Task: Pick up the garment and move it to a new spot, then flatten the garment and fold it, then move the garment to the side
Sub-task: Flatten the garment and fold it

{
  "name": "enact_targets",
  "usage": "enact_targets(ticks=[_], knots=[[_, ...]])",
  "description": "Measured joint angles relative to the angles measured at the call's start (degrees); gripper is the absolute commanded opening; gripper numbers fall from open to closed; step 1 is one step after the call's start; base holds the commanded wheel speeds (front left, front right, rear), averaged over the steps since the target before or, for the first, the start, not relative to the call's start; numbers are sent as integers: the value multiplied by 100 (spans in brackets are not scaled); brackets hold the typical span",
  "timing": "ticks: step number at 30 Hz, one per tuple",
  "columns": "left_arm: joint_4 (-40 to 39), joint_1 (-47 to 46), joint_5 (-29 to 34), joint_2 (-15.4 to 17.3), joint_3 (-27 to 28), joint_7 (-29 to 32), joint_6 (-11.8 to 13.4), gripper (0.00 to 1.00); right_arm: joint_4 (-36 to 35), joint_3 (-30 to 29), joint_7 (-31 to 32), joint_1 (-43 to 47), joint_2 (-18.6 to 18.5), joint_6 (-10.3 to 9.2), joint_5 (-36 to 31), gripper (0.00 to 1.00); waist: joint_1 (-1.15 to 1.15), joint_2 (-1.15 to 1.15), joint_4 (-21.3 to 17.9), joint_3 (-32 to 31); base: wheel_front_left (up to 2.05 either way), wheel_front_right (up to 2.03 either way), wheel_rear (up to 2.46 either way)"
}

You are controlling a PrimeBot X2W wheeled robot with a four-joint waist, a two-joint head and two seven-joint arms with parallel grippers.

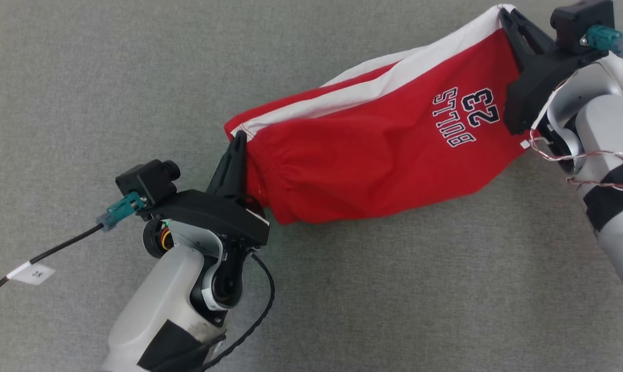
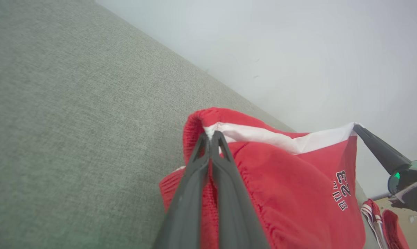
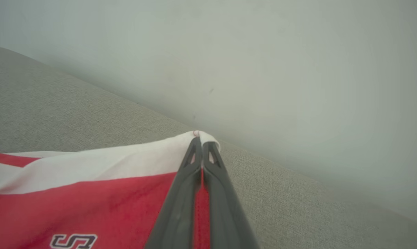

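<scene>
Left gripper (image 2: 211,136) and right gripper (image 3: 201,140) each pinch a corner of the red Bulls shorts (image 1: 373,155) over grey woven fabric (image 1: 84,77), the cover of a table top; plain pale wall (image 3: 298,69) behind.

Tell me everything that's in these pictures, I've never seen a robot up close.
Red and white fabric shorts printed BULLS 23: one, red with a white stripe, stretched between the two claws.
Grey woven fabric surface: one, grey, beneath everything.
Plain pale wall: one, off-white, behind the surface.
Further red and white cloth: count unclear, lower right of left wrist view.
Black cable with white label: one, beside the left arm.
Left claw: one, dark, shut on the shorts' waistband end.
Right claw: one, dark, shut on the white-striped far corner.
</scene>
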Motion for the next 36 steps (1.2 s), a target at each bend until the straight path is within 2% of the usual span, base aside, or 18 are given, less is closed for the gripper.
enact_targets(ticks=[8, 9, 10, 11, 21, 23, 27, 33, 36], knots=[[240, -248, 118, -104, 9, -147, 18, 0, 555, 175, -185, -454, 187, 0, -89, 0, -1, 0, 161, 223, 0, 0, 0], [260, -269, 138, -115, 3, -178, -9, 31, 614, 204, -201, -505, 208, 0, -82, 42, 0, 0, 175, 235, 0, 0, 0], [278, -286, 163, -120, -8, -190, -23, 100, 670, 229, -197, -549, 242, 0, -27, 93, -1, 0, 185, 243, 0, 0, 0], [292, -305, 210, -119, -16, -229, -21, 100, 721, 270, -194, -580, 260, 0, 23, 100, -1, 0, 194, 247, 0, 0, 0], [358, -339, 761, -26, 134, -413, 97, 100, 1071, 625, -244, -741, 238, 0, 380, 100, -1, 0, 187, 30, 0, 0, 0], [243, -264, 1058, 46, 178, -421, 151, 100, 1148, 648, -109, -735, 214, 0, 552, 100, -1, -1, 180, -58, 0, 0, 0], [-254, -14, 2159, 286, 236, -438, 401, 100, 1224, 695, 307, -608, 137, 0, 896, 100, -2, -1, 176, -249, 0, 0, 0], [-1050, 887, 3468, 490, 314, -437, 592, 100, 1274, 818, 1073, -223, -37, 0, 1359, 100, -3, -1, 239, -524, 0, 0, 0], [-1270, 1313, 3689, 530, 423, -437, 638, 100, 1348, 754, 1190, -152, -151, 0, 1489, 100, -2, -1, 325, -566, 0, 0, 0]])
